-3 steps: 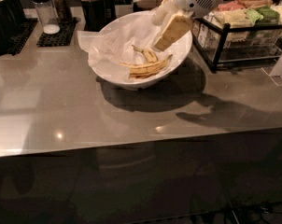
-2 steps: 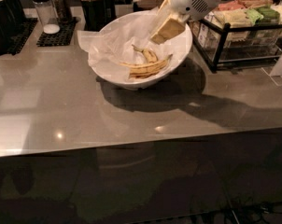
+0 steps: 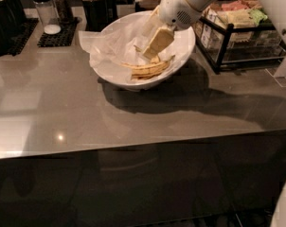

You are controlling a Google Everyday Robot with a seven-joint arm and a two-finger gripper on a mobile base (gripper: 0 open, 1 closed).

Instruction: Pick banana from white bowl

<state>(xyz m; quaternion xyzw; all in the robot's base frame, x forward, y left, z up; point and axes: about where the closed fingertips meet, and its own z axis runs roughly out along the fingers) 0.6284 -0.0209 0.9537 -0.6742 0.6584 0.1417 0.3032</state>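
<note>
The large white bowl (image 3: 115,75), lined with crinkled white paper, sits on the grey counter at the upper middle. Bananas (image 3: 148,69) lie in its bottom, curved and yellow-brown. My gripper (image 3: 149,55) reaches down into the bowl from the upper right on a white arm. Its tip is just above the bananas, at or very near their upper side. Part of the bananas is hidden behind the gripper.
A black wire rack (image 3: 233,41) of coloured packets stands right of the bowl, close to my arm. A black mat with shakers (image 3: 52,30) and a cup of wooden sticks (image 3: 93,1) stand behind the bowl. The counter's front edge (image 3: 133,148) runs across the middle.
The gripper has moved left and down inside the bowl, from near the right rim to just above the bananas. The bowl and bananas have not moved.
</note>
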